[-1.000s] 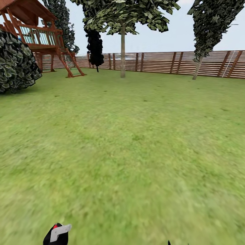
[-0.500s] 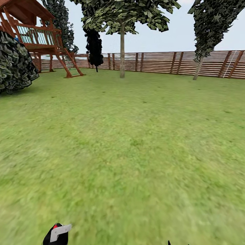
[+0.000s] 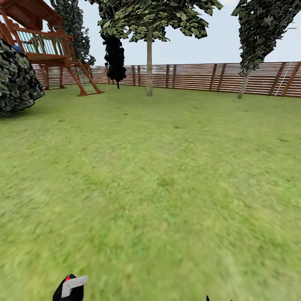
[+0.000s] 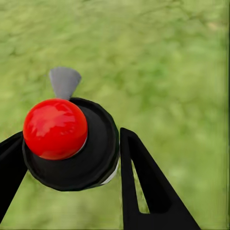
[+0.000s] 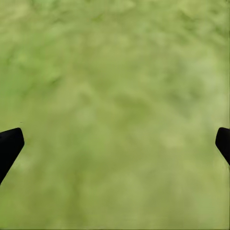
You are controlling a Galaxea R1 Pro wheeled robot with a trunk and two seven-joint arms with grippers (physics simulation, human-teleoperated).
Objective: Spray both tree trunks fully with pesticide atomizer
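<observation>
My left gripper (image 4: 72,141) is shut on the pesticide atomizer (image 4: 72,143), its black fingers (image 4: 143,187) pressing either side of the black cap. The atomizer has a red ball top and a grey nozzle. In the head view its top (image 3: 70,287) shows at the bottom edge, left of centre, over the garden lawn (image 3: 159,179). One tree (image 3: 149,25) with a pale grey-tan trunk (image 3: 149,67) stands far ahead near the fence. My right gripper (image 5: 115,143) is open over bare grass, its two black fingertips (image 5: 9,143) far apart with nothing between them.
A brown slat fence (image 3: 200,77) closes the far side. A wooden playhouse with a ladder (image 3: 50,46) and a dark leafy bush (image 3: 16,83) stand at the far left. Thin-stemmed dark trees rise at the back left (image 3: 115,54) and at the right (image 3: 251,37).
The whole head view has drifted a little: the bush and playhouse slid left, so the camera moved. The atomizer stays in my left gripper and the arms hold the same pose.
</observation>
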